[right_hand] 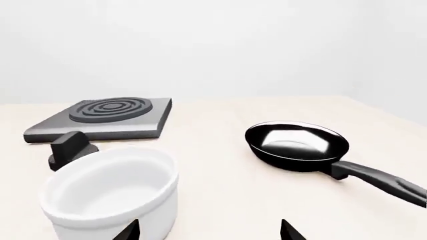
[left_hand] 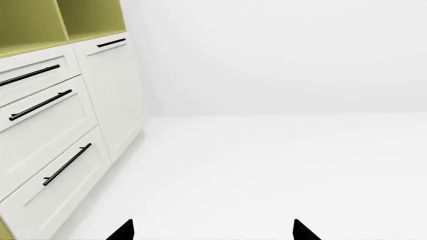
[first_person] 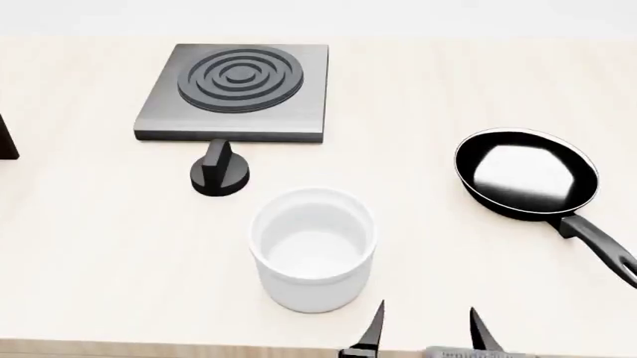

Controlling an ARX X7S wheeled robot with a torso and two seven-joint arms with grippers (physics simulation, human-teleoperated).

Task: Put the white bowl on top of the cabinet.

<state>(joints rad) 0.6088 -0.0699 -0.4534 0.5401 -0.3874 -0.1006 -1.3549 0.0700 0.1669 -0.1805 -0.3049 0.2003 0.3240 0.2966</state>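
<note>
On the pale wooden countertop [first_person: 89, 246], near its front edge, the white bowl [first_person: 312, 248] stood upright. Your right gripper [first_person: 426, 324] hovered just beside it, toward the frying pan's side, its two dark fingers spread apart and gripping nothing. Behind the bowl you had the black knob [first_person: 220, 170] and the grey stove plate [first_person: 237, 91]; the black frying pan [first_person: 526, 176] lay well to the right, handle toward the front. A dark sliver at the far left edge may have been the cabinet [first_person: 6, 139]. Your left gripper [left_hand: 212, 231] faced white drawers [left_hand: 47, 135], fingers parted and empty
</note>
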